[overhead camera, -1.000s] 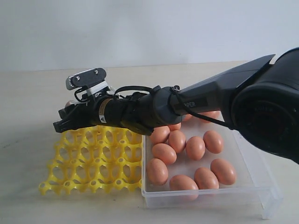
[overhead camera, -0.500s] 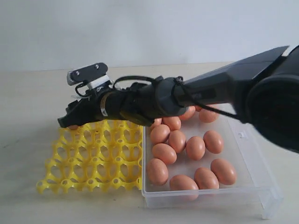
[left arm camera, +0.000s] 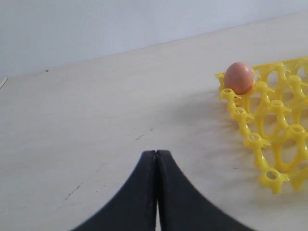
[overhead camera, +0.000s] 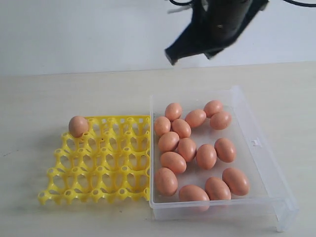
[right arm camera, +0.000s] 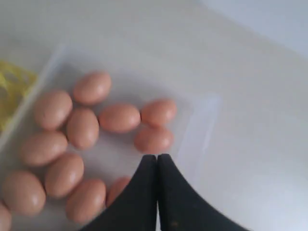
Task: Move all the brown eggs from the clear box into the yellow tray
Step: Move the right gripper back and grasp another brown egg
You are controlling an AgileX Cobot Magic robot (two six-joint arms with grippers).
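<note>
On pale table: yellow tray beside clear box.

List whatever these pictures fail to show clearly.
- Left wrist view: the yellow tray runs off the right edge. Only the tips of the shut left end effector show.
- Right wrist view: blur softens the brown eggs and clear box. The shut right end effector covers part of one egg, so no count there.
- Exterior view: the right arm is cut off by the top edge. The left end effector is out of frame.
</note>
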